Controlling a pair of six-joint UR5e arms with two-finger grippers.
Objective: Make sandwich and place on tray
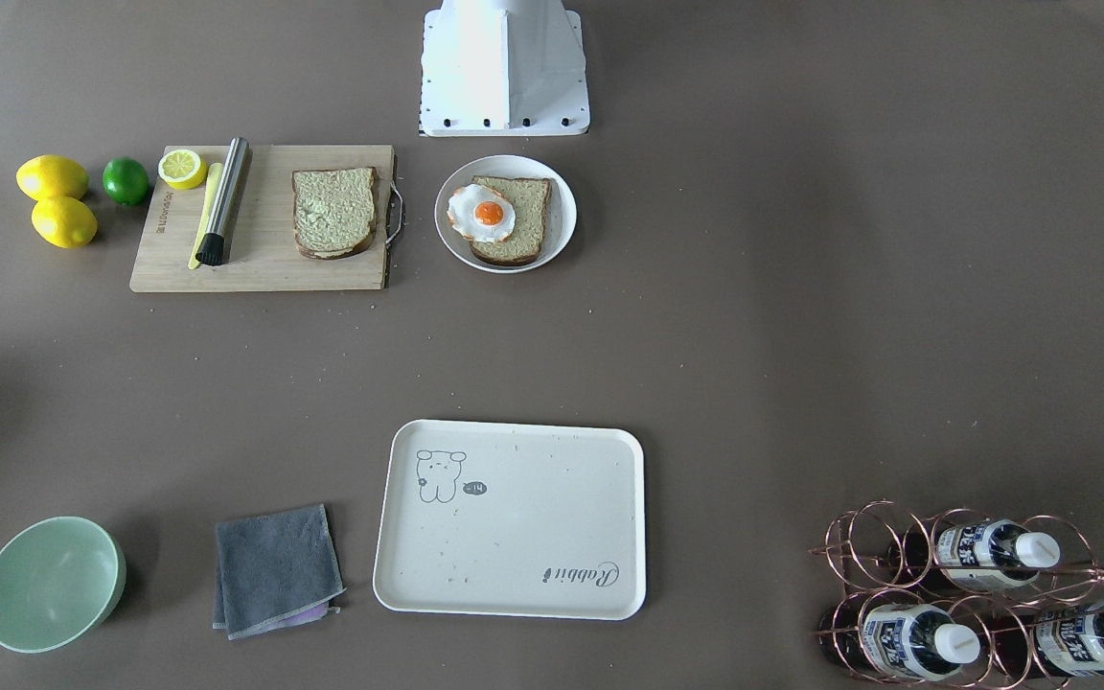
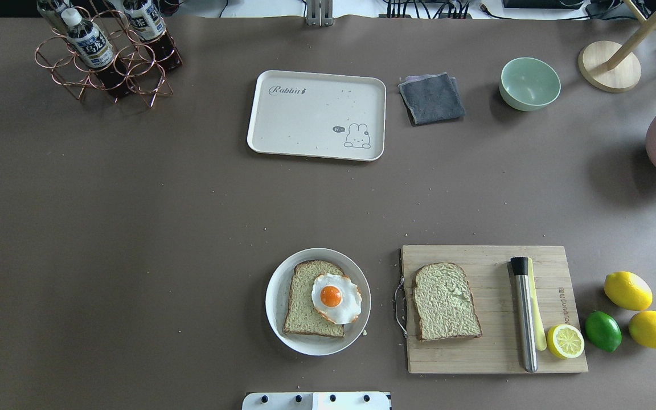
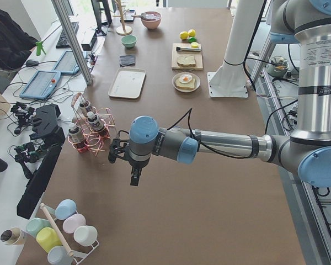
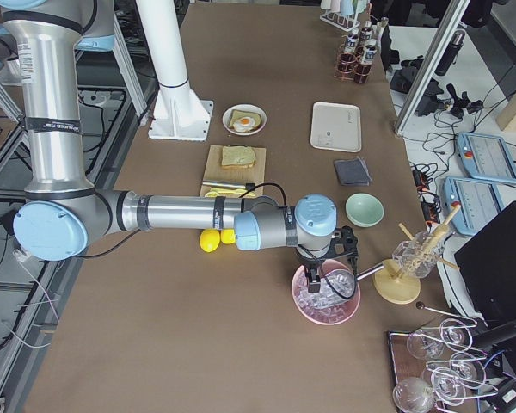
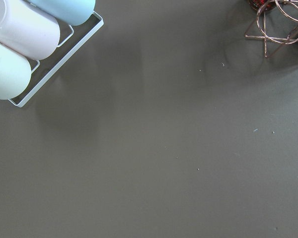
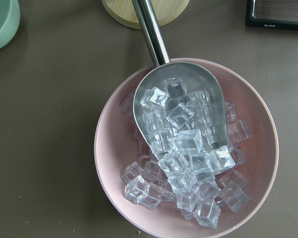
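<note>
One bread slice [image 2: 305, 302] lies on a round white plate [image 2: 275, 285] with the fried egg [image 2: 336, 297] on top of it. The second bread slice [image 2: 446, 302] lies on the wooden cutting board [image 2: 493, 353]. The cream tray [image 2: 305, 119] sits bare at the table's far side. My left gripper [image 3: 133, 178] hangs above the table far out on my left end, near the bottle rack. My right gripper [image 4: 316, 280] hangs over a pink bowl of ice at my right end. Both grippers show only in the side views, so I cannot tell whether they are open or shut.
On the board lie a steel tool [image 2: 524, 313] and a lemon half [image 2: 565, 340]; two lemons [image 2: 627, 290] and a lime [image 2: 602, 330] sit beside it. A grey cloth [image 2: 431, 98] and green bowl [image 2: 529, 83] are near the tray. The copper bottle rack [image 2: 106, 57] and ice bowl [image 6: 188, 163] stand at the ends.
</note>
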